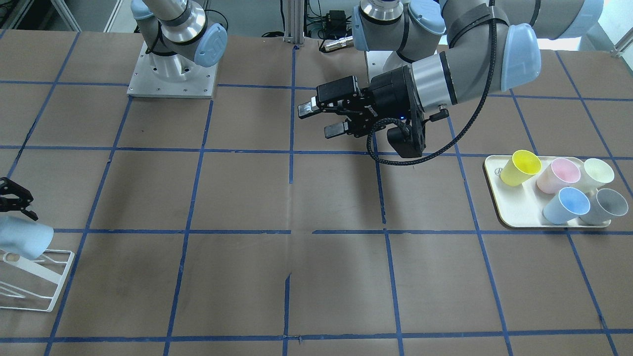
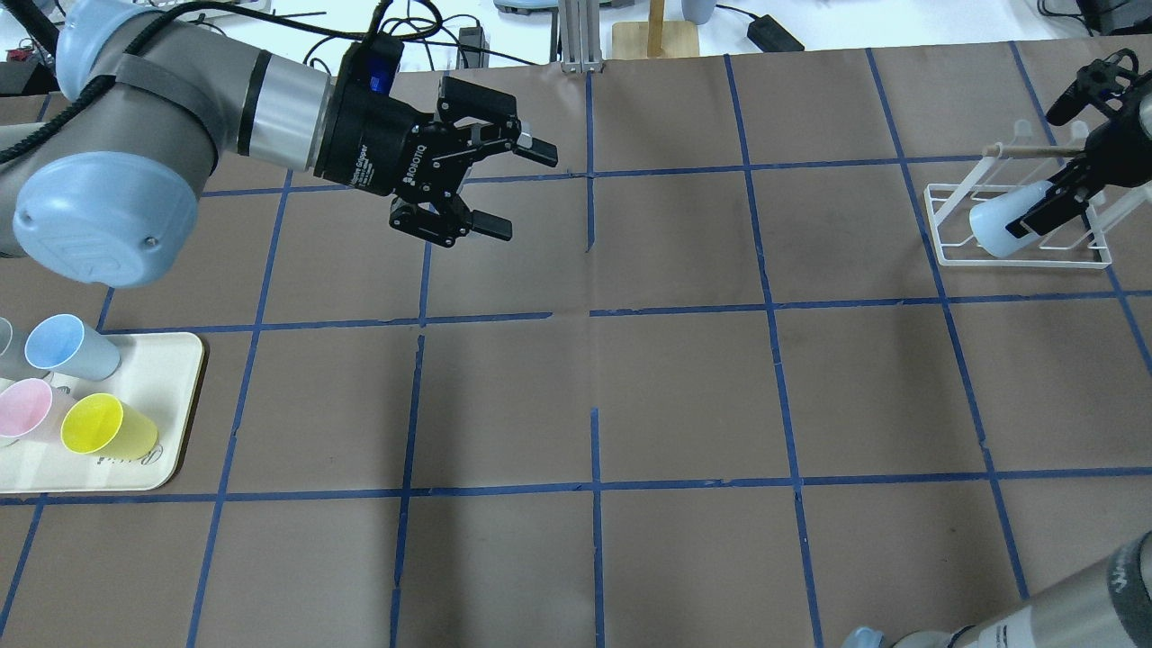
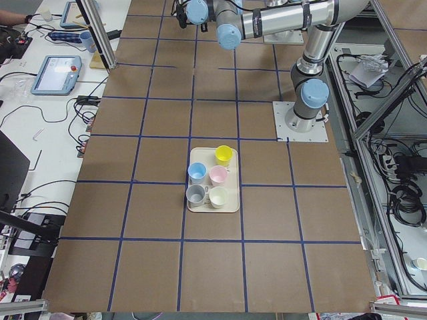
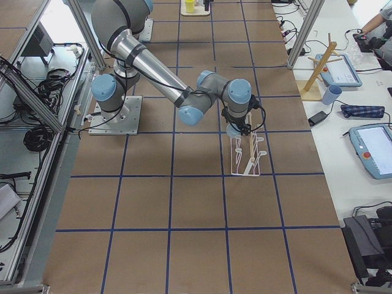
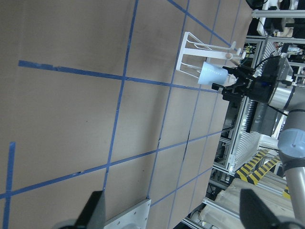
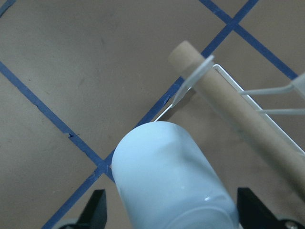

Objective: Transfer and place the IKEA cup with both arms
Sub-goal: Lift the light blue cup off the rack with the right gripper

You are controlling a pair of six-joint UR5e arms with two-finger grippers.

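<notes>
The pale blue IKEA cup [image 2: 994, 225] lies tilted on the white wire rack [image 2: 1026, 258] at the table's far right end. It also shows in the front view [image 1: 24, 238] and the right wrist view [image 6: 167, 167]. My right gripper [image 2: 1035, 213] is open, with its fingers [image 6: 97, 210] standing apart on either side of the cup. My left gripper [image 2: 520, 191] is open and empty, hovering above the table near the middle at the robot's side; it also shows in the front view [image 1: 316, 121].
A cream tray [image 1: 514, 217] at the left end holds a second blue cup [image 1: 566, 205], a yellow cup [image 1: 519, 168], a pink cup [image 1: 559, 175], a grey cup and a cream cup. The rack has a wooden dowel [image 6: 228, 100]. Blue tape lines grid the brown table.
</notes>
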